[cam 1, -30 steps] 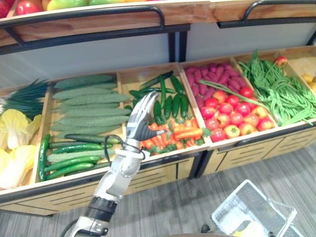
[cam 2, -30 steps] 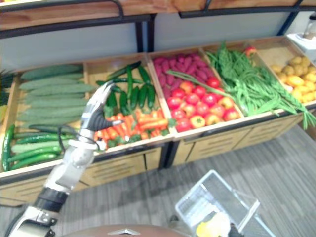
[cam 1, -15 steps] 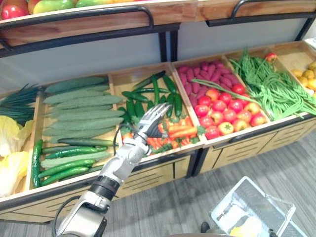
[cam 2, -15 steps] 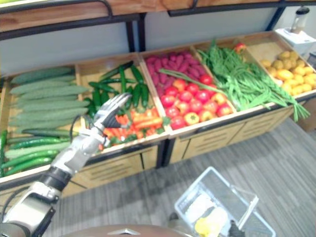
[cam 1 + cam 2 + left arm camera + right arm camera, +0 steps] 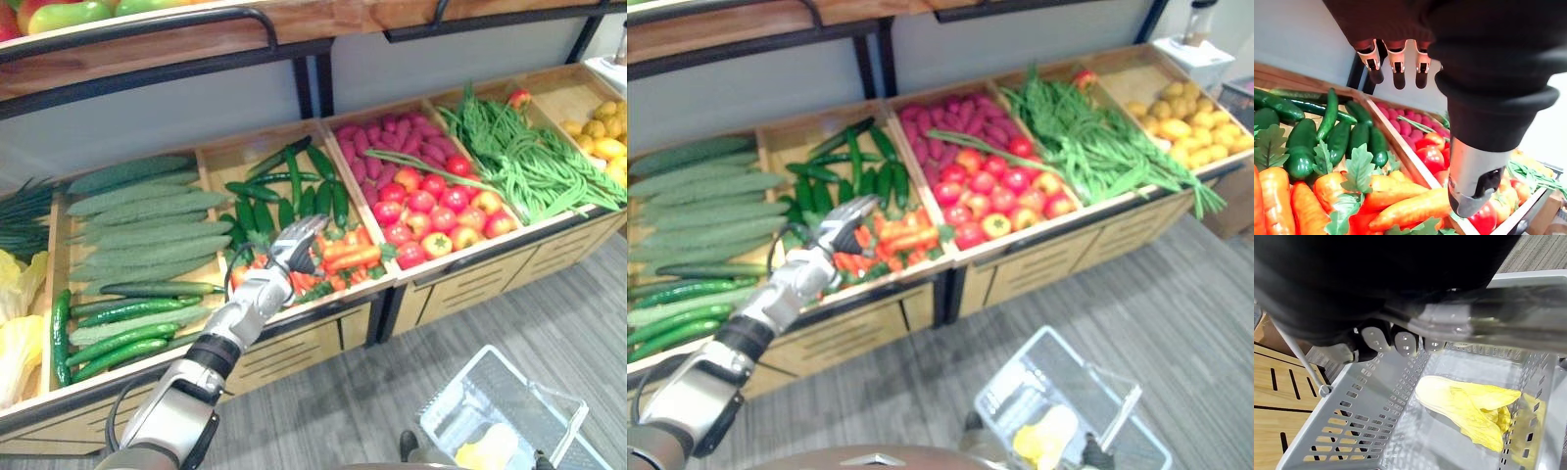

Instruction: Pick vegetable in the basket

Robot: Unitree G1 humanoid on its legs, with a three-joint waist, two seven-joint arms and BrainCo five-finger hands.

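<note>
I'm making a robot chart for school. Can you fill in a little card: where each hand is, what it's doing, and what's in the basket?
Left hand: over the carrots, fingers straight, holding nothing
Right hand: fingers curled round the handle of the basket
In basket: one yellow leafy cabbage
Near carrots: small cucumbers behind them, tomatoes in the next bin

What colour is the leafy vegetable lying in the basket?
Pale yellow. The leafy vegetable in the basket shows best in the right wrist view.
</note>
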